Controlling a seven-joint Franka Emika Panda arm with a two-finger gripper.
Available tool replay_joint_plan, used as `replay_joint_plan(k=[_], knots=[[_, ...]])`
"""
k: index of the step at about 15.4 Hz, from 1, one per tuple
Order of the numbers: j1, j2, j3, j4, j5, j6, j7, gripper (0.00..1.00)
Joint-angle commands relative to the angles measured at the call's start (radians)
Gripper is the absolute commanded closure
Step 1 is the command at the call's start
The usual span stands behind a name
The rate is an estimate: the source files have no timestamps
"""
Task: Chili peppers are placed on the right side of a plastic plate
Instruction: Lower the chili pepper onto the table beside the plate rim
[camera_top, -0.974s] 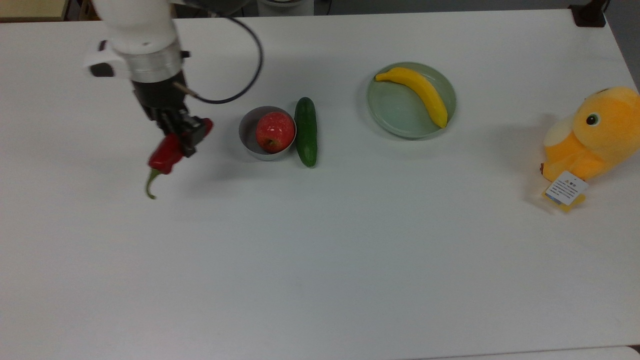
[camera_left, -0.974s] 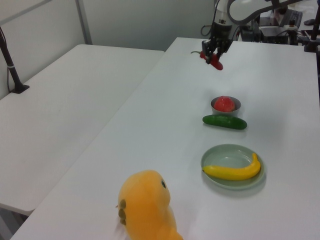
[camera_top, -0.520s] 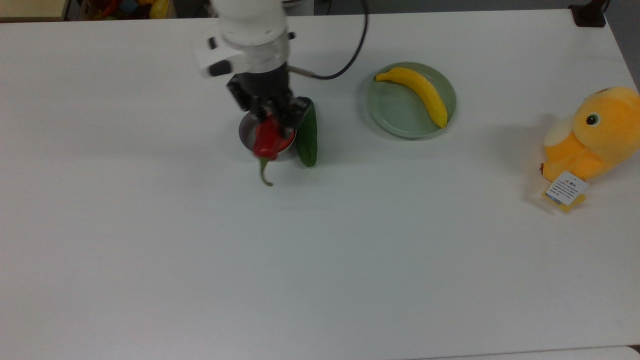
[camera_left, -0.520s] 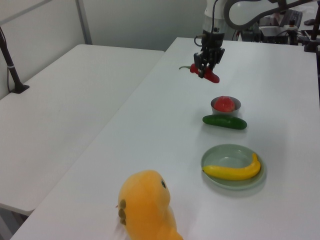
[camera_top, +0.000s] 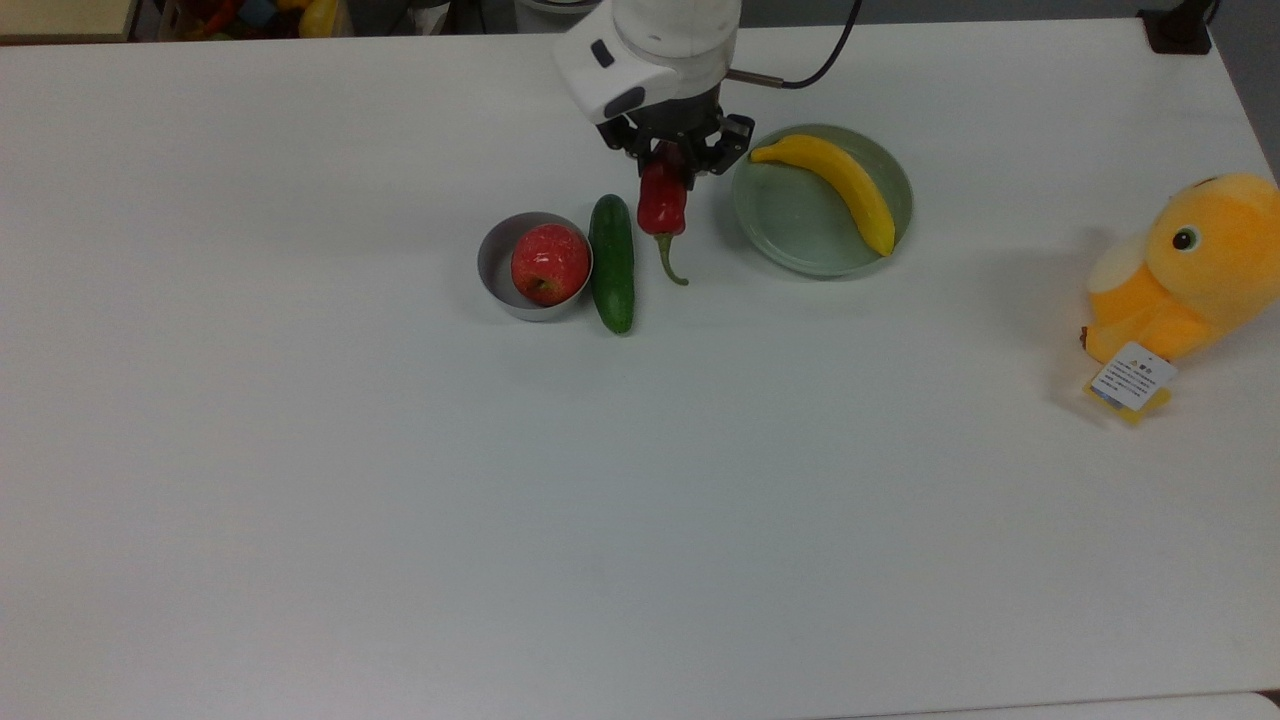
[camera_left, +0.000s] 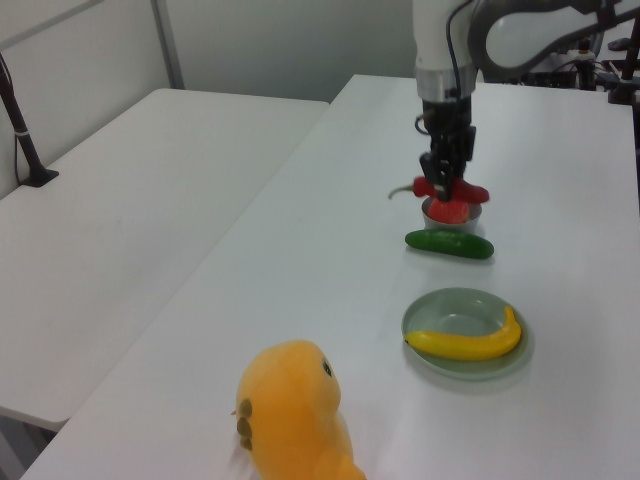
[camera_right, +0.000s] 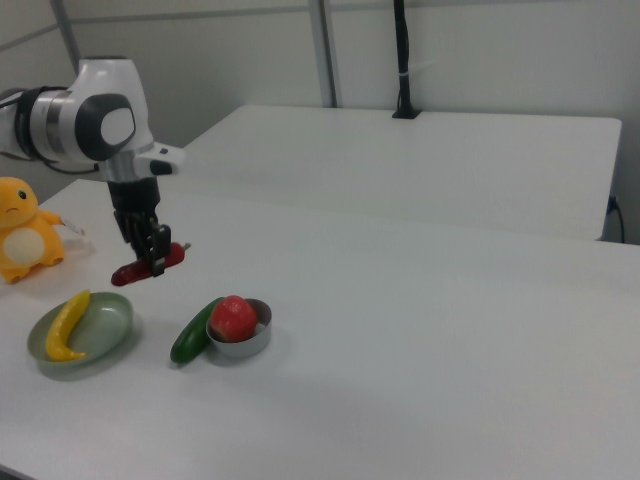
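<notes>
Gripping the chili (camera_top: 661, 203) aloft, the pincer (camera_top: 673, 168) nears the plate (camera_top: 790, 225); early release risks hitting the banana (camera_top: 838, 183).

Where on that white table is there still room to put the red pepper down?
The widest bare patch lies left of the bowl, plus the table's whole near half in the top view. It is crowded where bowl, cucumber and held chili pepper bunch together.
</notes>
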Motion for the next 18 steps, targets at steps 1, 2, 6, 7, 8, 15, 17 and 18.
replay_joint_plan(k=[1,2,6,7,8,15,17,18], knots=[[0.023,-0.019,-0.003,-0.086,-0.004,-0.021,-0.024,0.62],[0.026,-0.016,-0.001,-0.097,-0.008,-0.022,-0.037,0.62],[0.034,0.008,0.026,-0.141,-0.033,-0.030,-0.056,0.58],[0.048,0.018,0.034,-0.149,-0.053,-0.030,-0.056,0.58],[0.059,0.022,0.035,-0.155,-0.068,-0.032,-0.054,0.58],[0.065,0.056,0.040,-0.147,-0.105,-0.024,-0.056,0.00],[0.065,0.059,0.045,-0.147,-0.105,-0.022,-0.054,0.00],[0.065,0.059,0.045,-0.147,-0.107,-0.024,-0.054,0.00]])
